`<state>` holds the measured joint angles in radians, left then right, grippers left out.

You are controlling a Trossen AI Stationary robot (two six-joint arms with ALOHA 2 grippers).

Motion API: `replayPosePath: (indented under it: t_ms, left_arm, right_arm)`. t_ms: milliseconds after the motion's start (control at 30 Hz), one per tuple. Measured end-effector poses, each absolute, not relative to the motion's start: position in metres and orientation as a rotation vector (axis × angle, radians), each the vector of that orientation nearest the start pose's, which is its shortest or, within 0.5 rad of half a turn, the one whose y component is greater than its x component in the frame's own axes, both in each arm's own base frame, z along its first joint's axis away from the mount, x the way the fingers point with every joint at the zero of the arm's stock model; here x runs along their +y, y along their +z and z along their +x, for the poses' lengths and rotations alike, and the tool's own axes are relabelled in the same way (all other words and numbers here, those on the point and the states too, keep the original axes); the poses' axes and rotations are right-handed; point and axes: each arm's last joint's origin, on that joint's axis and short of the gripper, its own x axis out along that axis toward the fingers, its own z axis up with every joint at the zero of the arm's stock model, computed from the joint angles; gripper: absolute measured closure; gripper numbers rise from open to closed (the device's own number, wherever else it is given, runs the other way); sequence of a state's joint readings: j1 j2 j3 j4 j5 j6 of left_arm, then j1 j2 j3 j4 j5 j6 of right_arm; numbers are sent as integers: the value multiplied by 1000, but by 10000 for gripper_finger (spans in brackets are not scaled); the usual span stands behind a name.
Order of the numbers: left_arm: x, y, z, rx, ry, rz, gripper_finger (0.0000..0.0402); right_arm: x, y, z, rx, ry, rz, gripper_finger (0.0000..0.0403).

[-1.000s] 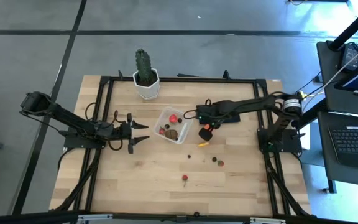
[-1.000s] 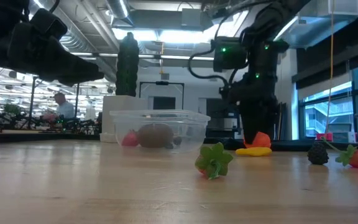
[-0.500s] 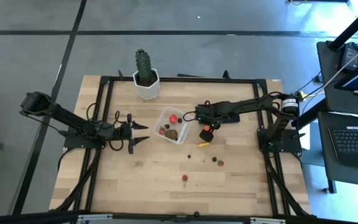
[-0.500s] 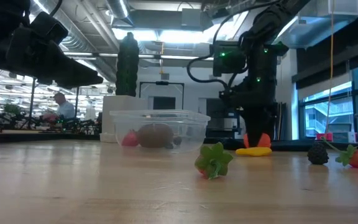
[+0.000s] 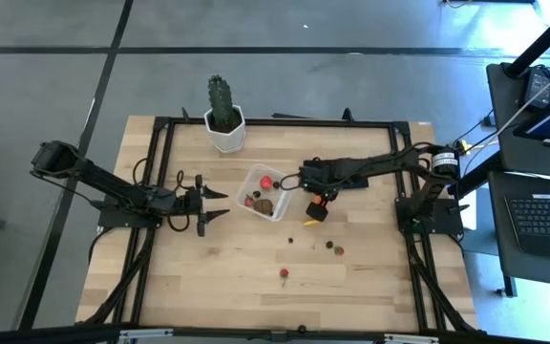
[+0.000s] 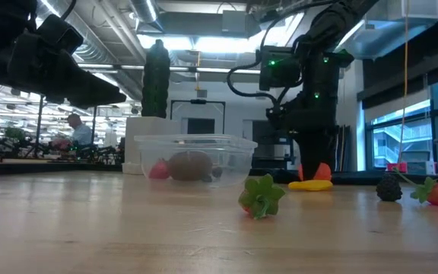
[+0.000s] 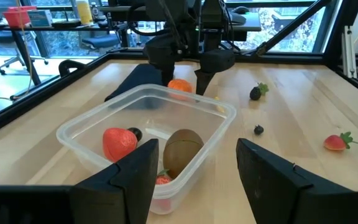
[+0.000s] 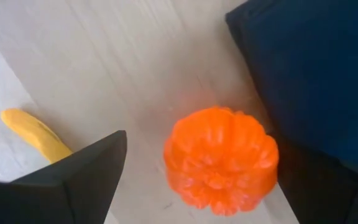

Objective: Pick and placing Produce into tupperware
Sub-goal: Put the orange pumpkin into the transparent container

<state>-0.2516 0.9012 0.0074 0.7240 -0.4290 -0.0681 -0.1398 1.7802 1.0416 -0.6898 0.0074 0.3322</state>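
Observation:
The clear square tupperware [image 5: 265, 194] [image 7: 211, 129] stands mid-table and holds a red strawberry [image 7: 119, 142], a brown lump [image 7: 182, 148] and small dark and red pieces. The orange ball [image 8: 221, 158] [image 5: 315, 207] rests on the wood to its right, against the navy rectangle [image 8: 316, 68]. My right gripper [image 5: 315, 208] [image 8: 210, 186] is open and points down over the ball, one finger on each side of it. A yellow sliver [image 8: 36, 134] [image 6: 310, 184] lies just beside it. My left gripper [image 5: 220, 206] [image 7: 194, 180] is open, hovering left of the tupperware.
Loose produce lies nearer the near edge: a small dark berry [image 5: 290, 240], a blackberry [image 5: 330, 245] beside a strawberry [image 5: 339, 251], and a red piece with green leaves [image 5: 283, 274] [image 6: 261, 195]. A cactus in a white pot [image 5: 223, 119] stands at the far edge.
My right gripper has shifted a little toward the near edge and come down around the orange ball, so the ball now shows on both sides of a finger in the low view. My left arm has kept still.

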Motion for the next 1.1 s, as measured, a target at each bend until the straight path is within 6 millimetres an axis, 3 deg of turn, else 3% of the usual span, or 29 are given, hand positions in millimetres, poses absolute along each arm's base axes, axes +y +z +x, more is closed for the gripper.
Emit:
replayPosePath:
  t_ms: [333,833,1100]
  left_arm:
    - [-25,141,147,154,182,-11,193]
    - [-25,141,147,155,183,-10,193]
    - [-25,141,147,155,183,-10,193]
  right_arm:
    - [-43,145,307,1382,-438,400,27]
    - [-43,132,308,1440,-442,398,162]
    - [-43,136,312,1439,-427,384,159]
